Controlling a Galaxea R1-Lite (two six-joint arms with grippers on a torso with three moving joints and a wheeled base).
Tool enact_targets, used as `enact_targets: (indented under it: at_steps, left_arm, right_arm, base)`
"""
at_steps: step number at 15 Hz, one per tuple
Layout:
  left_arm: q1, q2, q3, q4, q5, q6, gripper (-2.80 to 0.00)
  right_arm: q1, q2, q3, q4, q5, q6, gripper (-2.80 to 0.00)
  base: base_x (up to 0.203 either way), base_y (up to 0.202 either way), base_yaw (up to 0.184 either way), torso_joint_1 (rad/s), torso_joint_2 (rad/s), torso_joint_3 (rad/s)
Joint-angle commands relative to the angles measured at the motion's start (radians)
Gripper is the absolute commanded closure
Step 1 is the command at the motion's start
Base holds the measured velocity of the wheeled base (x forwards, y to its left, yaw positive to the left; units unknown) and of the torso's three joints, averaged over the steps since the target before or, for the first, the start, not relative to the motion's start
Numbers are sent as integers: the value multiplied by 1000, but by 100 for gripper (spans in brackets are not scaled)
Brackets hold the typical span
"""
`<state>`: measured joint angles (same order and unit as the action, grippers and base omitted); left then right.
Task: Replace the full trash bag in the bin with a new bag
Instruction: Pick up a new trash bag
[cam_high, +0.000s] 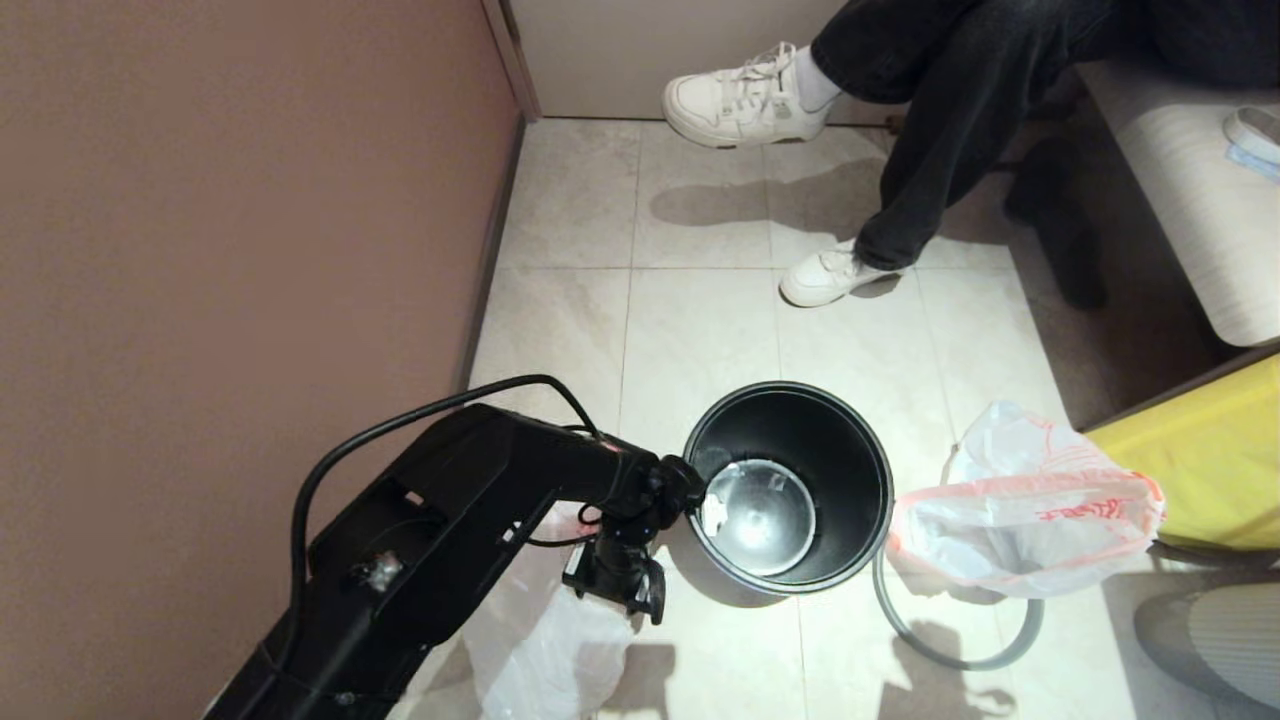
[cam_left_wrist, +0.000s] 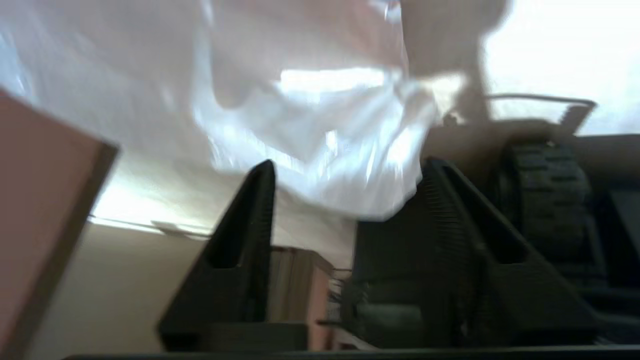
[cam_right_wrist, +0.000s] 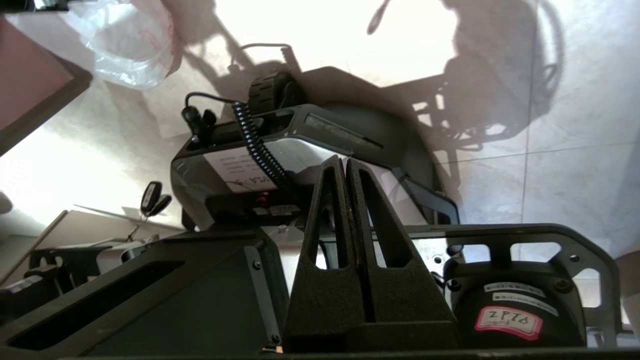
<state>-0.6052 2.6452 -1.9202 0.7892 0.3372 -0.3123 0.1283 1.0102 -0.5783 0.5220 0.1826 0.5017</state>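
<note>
The bin (cam_high: 790, 490), a round black tub, stands unlined on the tiled floor with a small white scrap low inside its left wall. Its grey hoop (cam_high: 950, 655) lies on the floor to its right. Left of the bin, my left gripper (cam_high: 625, 595) (cam_left_wrist: 350, 165) points down, open, just above the full trash bag (cam_high: 545, 650) (cam_left_wrist: 320, 135), a crumpled whitish bag on the floor; nothing is clamped between the fingers. The new bag (cam_high: 1030, 520), plain film with a pink-red edge and red print, lies puffed up over the hoop. My right gripper (cam_right_wrist: 345, 161) is shut and empty, parked over my base.
A seated person's legs and white sneakers (cam_high: 745, 95) (cam_high: 830, 275) are beyond the bin. A pink-brown wall (cam_high: 240, 250) runs along the left. A pale bench (cam_high: 1190, 190) and a yellow object (cam_high: 1210, 460) stand at the right.
</note>
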Motion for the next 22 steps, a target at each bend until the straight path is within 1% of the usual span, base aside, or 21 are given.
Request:
enact_targets:
  at_steps: [1,3,5,8,11,12,15,17,18,20,22]
  left_arm:
    - [7,104,-54,13,10,56,-280]
    - [23,147,-42,21,71,151,-280]
    - [32,154,-37,22,74,189,-280]
    - [28,138,-36,19,66,192,-280]
    - [26,106,-34,9,17,187,-280]
    - [22,98,-25,13,16,187,-280]
    - [10,70,-20,62,15,191,-280]
    - [-1,47,-19,117,13,195,-280]
    - [-5,43,-19,141,13,216,-280]
    - [-5,64,-20,143,27,247,-280]
    - [-5,97,-25,123,59,258,-280]
  right_arm:
    - [1,10,0,1,13,5,0]
    - [1,17,6,-14,32,14,0]
    - [1,18,22,-32,48,27,0]
    - [1,18,28,-34,49,28,0]
    - [1,25,31,-51,50,28,0]
    - [1,30,34,-53,49,28,0]
    - [1,30,56,-79,49,28,0]
    - [1,30,61,-80,49,28,0]
    - [1,30,62,-80,50,28,0]
    - [1,30,64,-82,51,28,0]
    - [0,37,64,-85,50,28,0]
  base:
    - [0,0,0,0,0,0]
    - [0,0,0,0,0,0]
    - [0,0,0,0,0,0]
    - [0,0,0,0,0,0]
    - [0,0,0,0,0,0]
    - [0,0,0,0,0,0]
    - [0,0,0,0,0,0]
    - [0,0,0,0,0,0]
    - [0,0,0,0,0,0]
    - [0,0,0,0,0,0]
    - [0,0,0,0,0,0]
